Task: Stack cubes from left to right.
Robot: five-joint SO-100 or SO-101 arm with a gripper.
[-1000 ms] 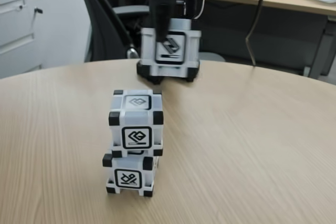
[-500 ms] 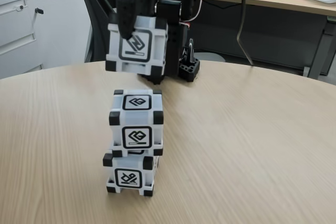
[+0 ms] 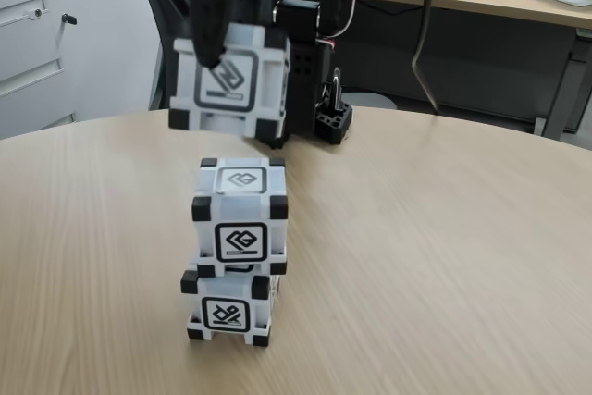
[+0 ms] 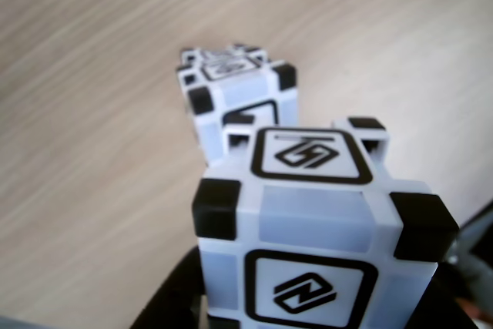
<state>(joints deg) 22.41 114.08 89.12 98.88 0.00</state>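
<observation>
Fixed view: gripper (image 3: pixel 215 43) partly masking lifted cube (image 3: pixel 228 80).

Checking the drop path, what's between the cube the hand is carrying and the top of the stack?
Nothing: in the fixed view, only air separates the carried cube from the stack's top cube.

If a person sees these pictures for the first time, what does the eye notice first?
First comes the cube in the air, clamped by the black gripper above the round wooden table, tilted a little in the fixed view. Just below and in front of it stands a stack of two cubes on the open tabletop, the upper cube sitting slightly askew on the lower cube. In the other view the held cube looms large, the stack behind it.
</observation>
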